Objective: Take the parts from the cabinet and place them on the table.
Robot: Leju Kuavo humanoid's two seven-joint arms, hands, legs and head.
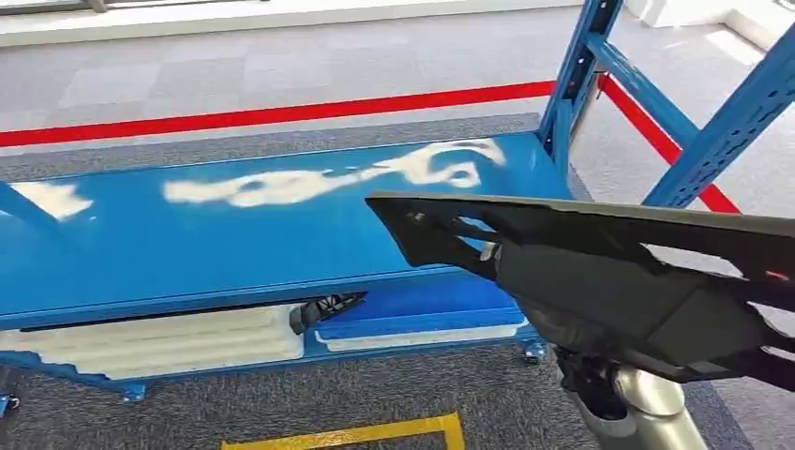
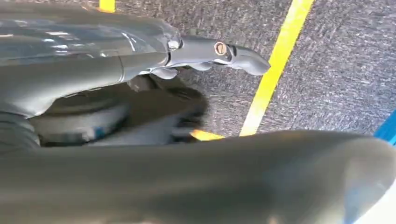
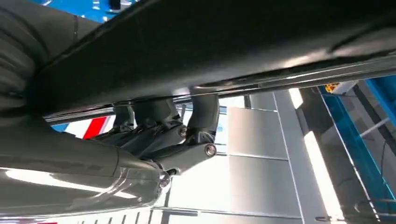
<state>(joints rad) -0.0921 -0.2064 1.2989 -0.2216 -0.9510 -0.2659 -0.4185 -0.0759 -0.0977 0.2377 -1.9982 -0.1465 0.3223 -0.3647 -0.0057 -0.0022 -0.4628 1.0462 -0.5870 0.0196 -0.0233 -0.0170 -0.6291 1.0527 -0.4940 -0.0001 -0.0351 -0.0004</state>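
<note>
1. Aloft over the near right end of the blue shelf (image 1: pixel 234 244), a long black plastic trim panel (image 1: pixel 600 272) rides on the right hand (image 3: pixel 163 144), whose fingers (image 3: pixel 205 116) curl up against its underside.
2. Left hand (image 2: pixel 210 53) hangs over grey carpet (image 2: pixel 336 70) beside a yellow floor line (image 2: pixel 275 65), holding nothing, one finger extended.
3. Another dark part (image 1: pixel 323 309) lies on the lower tier, below the blue shelf, next to white foam (image 1: pixel 159 342).
4. Panel looks light, stiff and thin with cut-outs; likely awkward from its length, so support near the middle seems wise.
</note>
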